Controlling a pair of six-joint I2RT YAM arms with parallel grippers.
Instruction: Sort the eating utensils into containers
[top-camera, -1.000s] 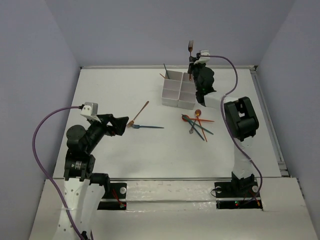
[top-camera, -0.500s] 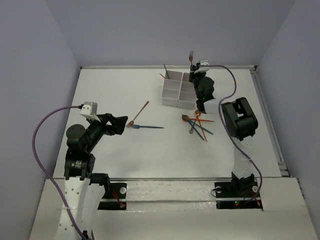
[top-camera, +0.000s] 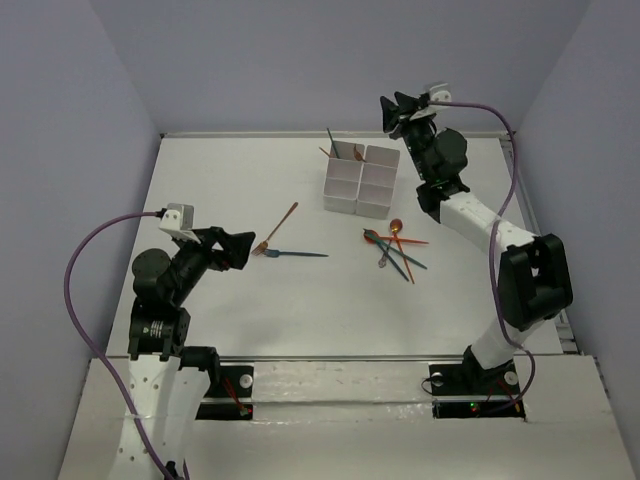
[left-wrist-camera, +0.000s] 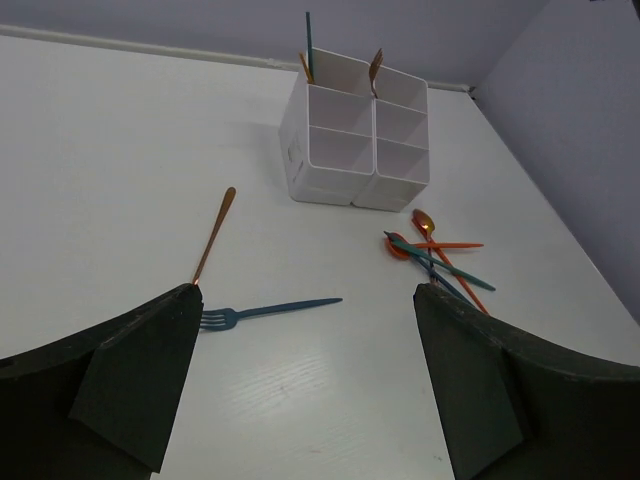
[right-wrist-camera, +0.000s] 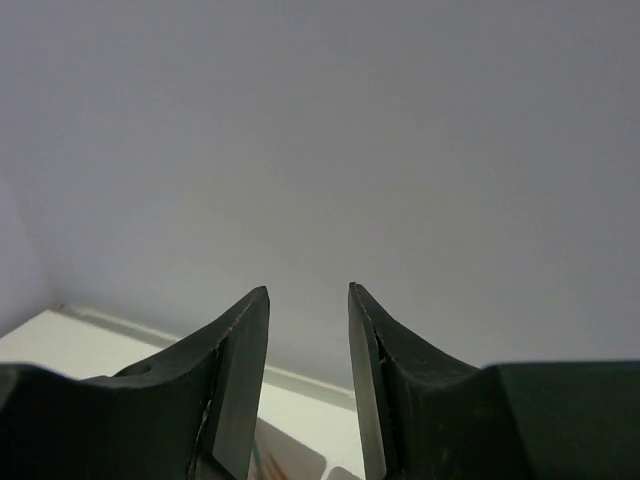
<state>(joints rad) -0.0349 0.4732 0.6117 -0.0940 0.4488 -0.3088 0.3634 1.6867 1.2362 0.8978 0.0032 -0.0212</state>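
The white six-compartment container (top-camera: 345, 185) stands at the back middle of the table, also in the left wrist view (left-wrist-camera: 340, 150). A teal utensil (top-camera: 330, 138) and orange ones (top-camera: 357, 152) stand in its back compartments. An orange utensil (top-camera: 282, 224) and a teal fork (top-camera: 297, 254) lie left of centre, just ahead of my left gripper (top-camera: 246, 246), which is open and empty. Several more utensils lie in a pile (top-camera: 396, 246) in front of the container, toward its right side. My right gripper (top-camera: 393, 103) is open and empty, raised above and behind the container's back right corner, facing the back wall (right-wrist-camera: 308, 290).
In the left wrist view the orange utensil (left-wrist-camera: 213, 236), the teal fork (left-wrist-camera: 265, 311) and the pile (left-wrist-camera: 435, 255) lie on the white table. Purple cables (top-camera: 90, 250) run along both arms. The back wall and a raised table edge (top-camera: 300, 133) close the far side.
My right gripper held an orange fork upright over the container, lowered it into a back compartment, let go, and has risen and opened. The left arm has not moved.
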